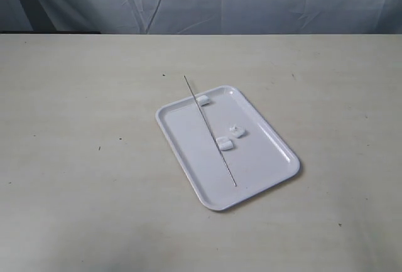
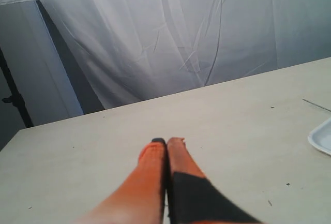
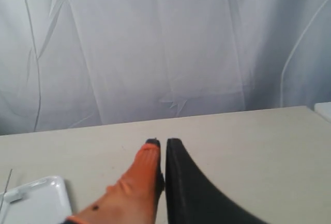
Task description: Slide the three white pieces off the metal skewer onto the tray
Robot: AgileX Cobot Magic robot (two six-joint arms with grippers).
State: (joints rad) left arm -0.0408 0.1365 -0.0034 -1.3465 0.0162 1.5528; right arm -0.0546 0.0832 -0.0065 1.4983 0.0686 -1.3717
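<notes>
Table (image 1: 75, 159) holds one tray (image 1: 188, 135), one skewer (image 1: 210, 130), seemingly three white pieces (image 1: 224, 143).

Beige table (image 1: 75, 159), wrinkled grey-white backdrop curtain (image 1: 251, 2)

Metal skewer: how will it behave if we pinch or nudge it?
The metal skewer looks thin and straight: probably stiff, light, hard to pinch. Lying on the glossy tray, it would likely slide or roll when nudged. One end overhangs the rim, so it may pivot.
</notes>
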